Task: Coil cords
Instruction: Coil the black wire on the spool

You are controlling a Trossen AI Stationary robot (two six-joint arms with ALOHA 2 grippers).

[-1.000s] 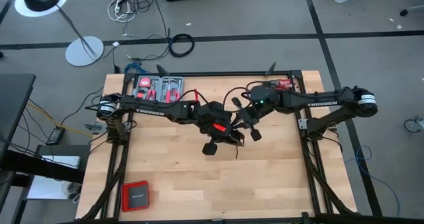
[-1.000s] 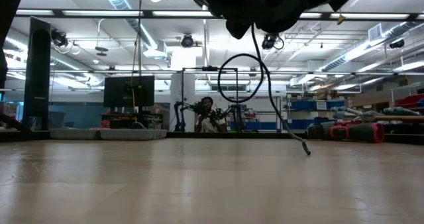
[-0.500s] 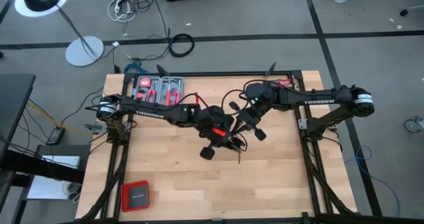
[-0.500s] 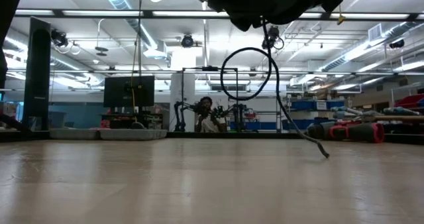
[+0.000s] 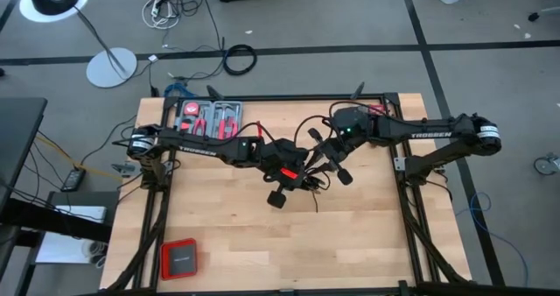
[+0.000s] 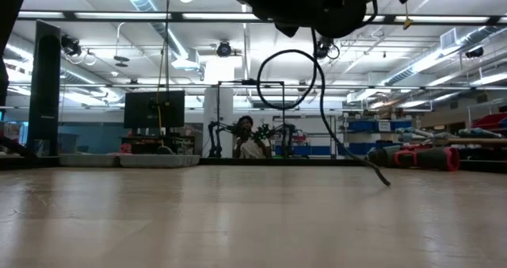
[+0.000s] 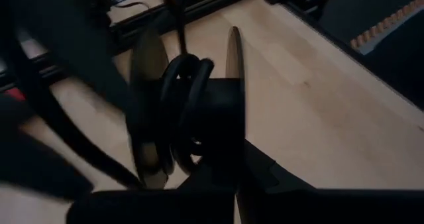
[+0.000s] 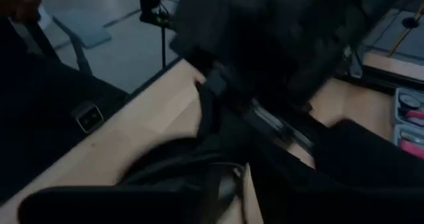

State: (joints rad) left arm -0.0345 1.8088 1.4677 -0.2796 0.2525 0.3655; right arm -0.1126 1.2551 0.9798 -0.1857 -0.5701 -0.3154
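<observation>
The right claw (image 5: 325, 163) has just begun loosening on the cord (image 6: 297, 82); how far, I cannot tell. The left claw (image 5: 297, 179) stays clamped on the hanging loop, so another wrap looks next.

Both claws meet above table (image 5: 227, 235) centre, left claw (image 5: 297, 179) just beside right claw (image 5: 322, 159); cord (image 6: 305, 86) hangs looped beneath them, free end (image 6: 382, 178) on table.
</observation>
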